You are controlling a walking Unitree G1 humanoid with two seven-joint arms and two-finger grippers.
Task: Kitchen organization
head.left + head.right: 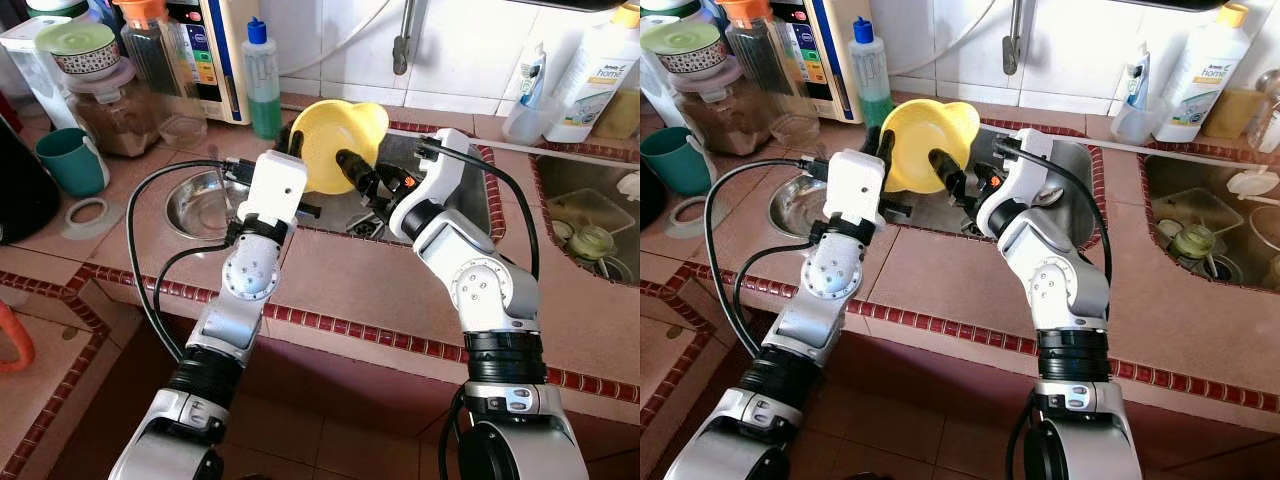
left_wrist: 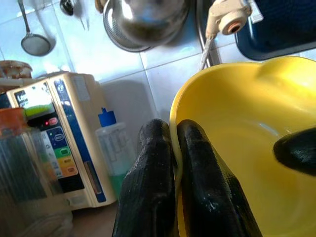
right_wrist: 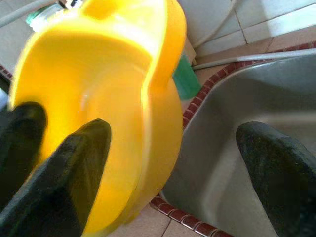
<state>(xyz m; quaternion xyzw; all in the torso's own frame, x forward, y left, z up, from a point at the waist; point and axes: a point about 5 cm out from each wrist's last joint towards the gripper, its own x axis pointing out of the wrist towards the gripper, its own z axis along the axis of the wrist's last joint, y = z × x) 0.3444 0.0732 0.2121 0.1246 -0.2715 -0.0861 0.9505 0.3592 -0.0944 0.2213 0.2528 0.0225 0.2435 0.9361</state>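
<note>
Left wrist view shows the left pincer (image 2: 175, 148) pressed together on the rim of a yellow bowl (image 2: 242, 148), one finger outside the wall and one inside. From the head camera the bowl (image 1: 335, 135) is held tipped on edge in the air, just past that pincer and above the left side of the steel sink (image 1: 455, 190). The right pincer (image 3: 173, 163) is spread wide: one finger (image 3: 74, 163) reaches into the bowl's hollow, the other hangs over the sink basin, so it has no hold yet. Beside the left pincer a small steel dish (image 1: 200, 205) sits on the tiled counter (image 1: 370, 280), with a green soap bottle (image 1: 262, 80) beyond it against the wall. The tidying looks barely begun: the bowl is lifted but not yet set anywhere, and jars, a mug and bottles crowd the counter.
</note>
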